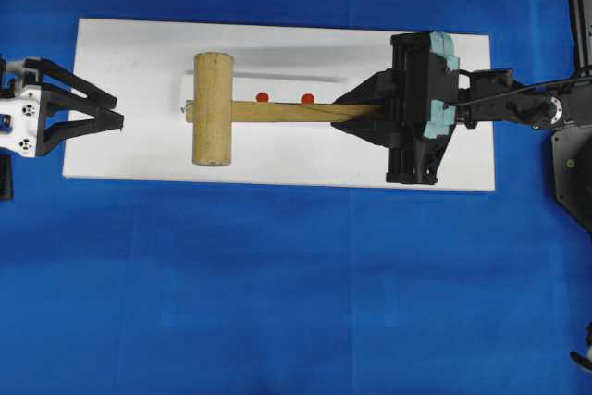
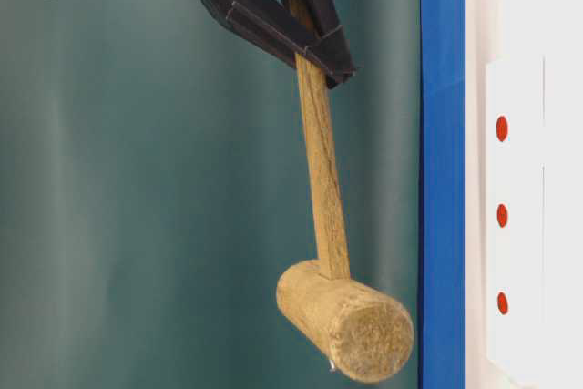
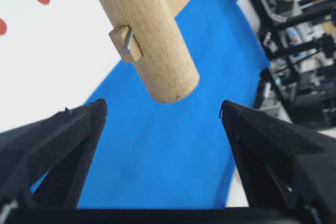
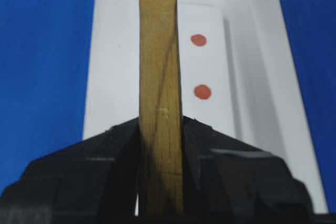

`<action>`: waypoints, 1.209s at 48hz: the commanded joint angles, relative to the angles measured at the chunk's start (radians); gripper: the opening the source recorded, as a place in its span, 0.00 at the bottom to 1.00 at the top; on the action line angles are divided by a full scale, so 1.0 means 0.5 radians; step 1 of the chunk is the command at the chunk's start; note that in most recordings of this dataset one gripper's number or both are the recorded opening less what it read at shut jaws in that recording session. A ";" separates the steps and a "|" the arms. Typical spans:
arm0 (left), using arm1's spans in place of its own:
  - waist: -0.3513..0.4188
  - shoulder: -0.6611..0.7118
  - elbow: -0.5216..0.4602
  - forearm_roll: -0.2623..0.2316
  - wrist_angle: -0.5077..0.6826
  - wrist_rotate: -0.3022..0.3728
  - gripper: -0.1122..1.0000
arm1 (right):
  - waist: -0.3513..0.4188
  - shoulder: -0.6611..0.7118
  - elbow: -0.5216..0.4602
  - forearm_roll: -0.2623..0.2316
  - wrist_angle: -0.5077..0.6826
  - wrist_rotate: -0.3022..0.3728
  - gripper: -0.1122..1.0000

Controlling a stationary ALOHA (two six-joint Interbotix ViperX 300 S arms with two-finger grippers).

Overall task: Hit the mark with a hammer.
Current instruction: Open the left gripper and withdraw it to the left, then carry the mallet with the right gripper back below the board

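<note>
My right gripper [image 1: 340, 112] [image 4: 160, 121] is shut on the handle of the wooden hammer [image 1: 213, 108] [image 2: 346, 316] and holds it in the air above the white board [image 1: 277, 159]. The handle slopes down toward the head. The mark [image 2: 502, 302], the smallest red dot at the end of the row, lies on the white strip [image 4: 210, 61] level with the hammer head. In the overhead view the head hides the mark. Only the middle dot [image 1: 262, 96] and the largest dot [image 1: 308, 98] show there. My left gripper [image 1: 118, 110] [image 3: 161, 106] stands open at the board's left edge, holding nothing.
The board lies on a blue cloth [image 1: 277, 302] that covers the table. The right arm's body [image 1: 518, 108] reaches in from the right edge. Dark equipment frames [image 3: 294, 35] stand beyond the table in the left wrist view.
</note>
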 commanded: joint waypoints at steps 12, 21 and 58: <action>0.061 0.021 -0.025 0.009 -0.006 0.773 0.85 | 0.233 0.101 -0.160 0.028 0.000 0.175 0.18; 0.104 0.015 -0.018 0.009 -0.012 1.408 0.82 | 0.420 0.202 -0.215 0.028 -0.110 0.295 0.18; 0.249 -0.107 0.049 0.000 -0.092 1.792 0.82 | 0.908 0.598 -0.334 0.043 -0.500 0.672 0.18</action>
